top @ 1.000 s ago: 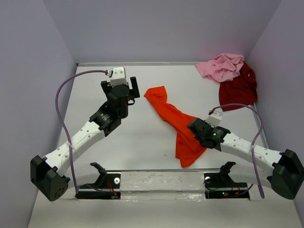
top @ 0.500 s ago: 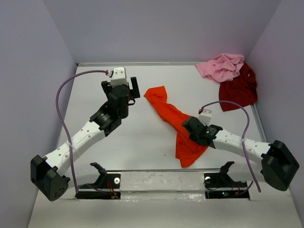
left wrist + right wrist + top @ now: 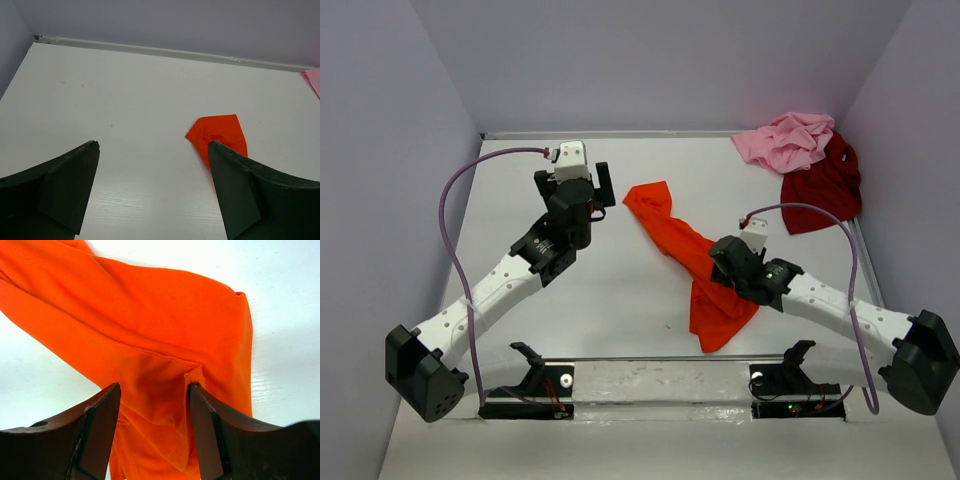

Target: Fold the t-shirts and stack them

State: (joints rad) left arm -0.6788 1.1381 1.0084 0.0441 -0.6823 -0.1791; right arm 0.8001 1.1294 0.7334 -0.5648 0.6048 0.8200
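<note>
Meanwhile, our left gripper (image 3: 154, 150) has not moved over the last second. It hangs above the bare table (image 3: 620, 290) with its fingers spread wide and nothing between them, and the far tip of the orange t-shirt (image 3: 685, 245) lies just beyond its right finger.

That shirt stretches as a twisted, bunched strip from mid-table toward the near edge, not yet spread flat.

The change is on the right: our right gripper (image 3: 155, 392) has crept leftward and a little farther along the strip. It now sits low over the lower part of the shirt, with its fingers apart on either side of a raised fold. We judge that it is lining up a pinch so the shirt can be pulled flat.

The pink t-shirt (image 3: 788, 140) and dark red t-shirt (image 3: 825, 185) lie crumpled, touching, in the far right corner.
</note>
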